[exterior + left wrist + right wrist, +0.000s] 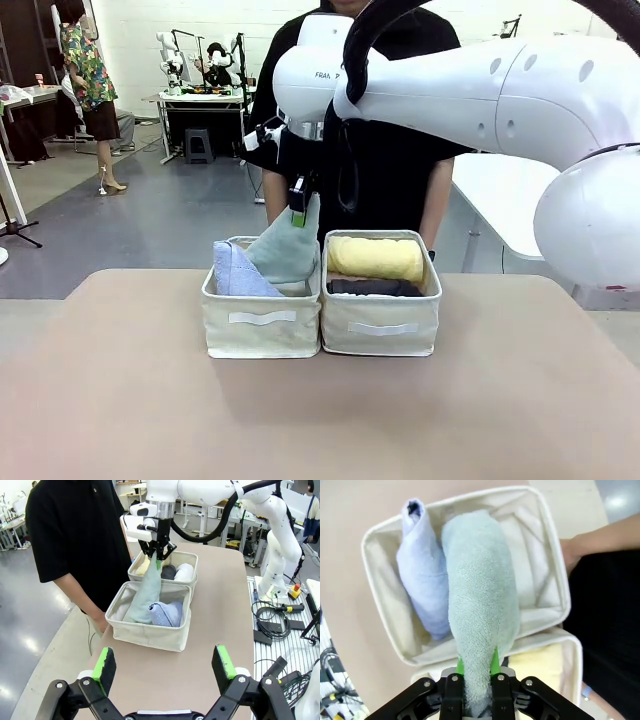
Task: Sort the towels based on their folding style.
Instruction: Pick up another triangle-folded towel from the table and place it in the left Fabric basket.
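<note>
open table [120,400] before two bins [262,330]

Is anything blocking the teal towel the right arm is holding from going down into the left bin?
Nothing visible does. The right gripper holds the pale teal towel with its lower end already inside the left bin. The lavender-blue towel lies beside it in that bin, leaving open space on the far side.

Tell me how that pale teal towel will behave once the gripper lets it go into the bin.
Probably floppy: the pale teal towel hangs stretched from the right gripper, drooping into the left bin. It will likely slump against the lavender towel rather than roll. Terry pile suggests little slipping.
</note>
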Robot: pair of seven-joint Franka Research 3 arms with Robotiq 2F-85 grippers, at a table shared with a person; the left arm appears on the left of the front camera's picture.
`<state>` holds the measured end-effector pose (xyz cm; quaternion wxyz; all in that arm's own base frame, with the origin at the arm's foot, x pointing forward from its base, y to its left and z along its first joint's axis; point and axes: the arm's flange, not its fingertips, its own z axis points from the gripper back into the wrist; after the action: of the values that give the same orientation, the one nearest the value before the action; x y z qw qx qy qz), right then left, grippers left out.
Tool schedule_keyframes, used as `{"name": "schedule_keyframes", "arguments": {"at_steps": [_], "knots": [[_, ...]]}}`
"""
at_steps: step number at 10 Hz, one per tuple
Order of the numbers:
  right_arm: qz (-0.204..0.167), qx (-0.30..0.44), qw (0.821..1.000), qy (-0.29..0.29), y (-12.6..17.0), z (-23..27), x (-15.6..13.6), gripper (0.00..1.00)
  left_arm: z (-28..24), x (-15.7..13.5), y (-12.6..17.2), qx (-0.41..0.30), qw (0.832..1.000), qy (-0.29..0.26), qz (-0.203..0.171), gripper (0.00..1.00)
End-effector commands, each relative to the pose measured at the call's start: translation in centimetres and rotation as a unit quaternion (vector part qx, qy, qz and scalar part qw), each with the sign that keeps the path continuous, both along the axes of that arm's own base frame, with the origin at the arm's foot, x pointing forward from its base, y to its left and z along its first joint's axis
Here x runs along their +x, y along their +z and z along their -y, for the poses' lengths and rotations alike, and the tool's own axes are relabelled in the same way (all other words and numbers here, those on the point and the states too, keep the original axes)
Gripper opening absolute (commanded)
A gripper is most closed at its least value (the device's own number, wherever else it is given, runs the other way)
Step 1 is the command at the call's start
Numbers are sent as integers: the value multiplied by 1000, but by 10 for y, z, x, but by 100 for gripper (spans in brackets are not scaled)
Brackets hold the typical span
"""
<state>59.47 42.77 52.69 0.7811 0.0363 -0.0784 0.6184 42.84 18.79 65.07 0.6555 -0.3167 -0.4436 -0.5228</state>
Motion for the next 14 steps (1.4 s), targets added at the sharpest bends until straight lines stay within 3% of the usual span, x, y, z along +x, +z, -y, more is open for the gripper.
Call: {"name": "schedule_keyframes", "arguments": {"at_steps": [1,7,14], "knots": [[-30,2,999,24,5,-12,9,19,1,-2,1,0,1000,6,2,100],[-108,-20,991,77,-43,-28,3,19,1,-2,1,0,1000,6,2,100],[-65,-29,994,84,-76,-29,14,19,1,-2,1,0,1000,6,2,100]]}}
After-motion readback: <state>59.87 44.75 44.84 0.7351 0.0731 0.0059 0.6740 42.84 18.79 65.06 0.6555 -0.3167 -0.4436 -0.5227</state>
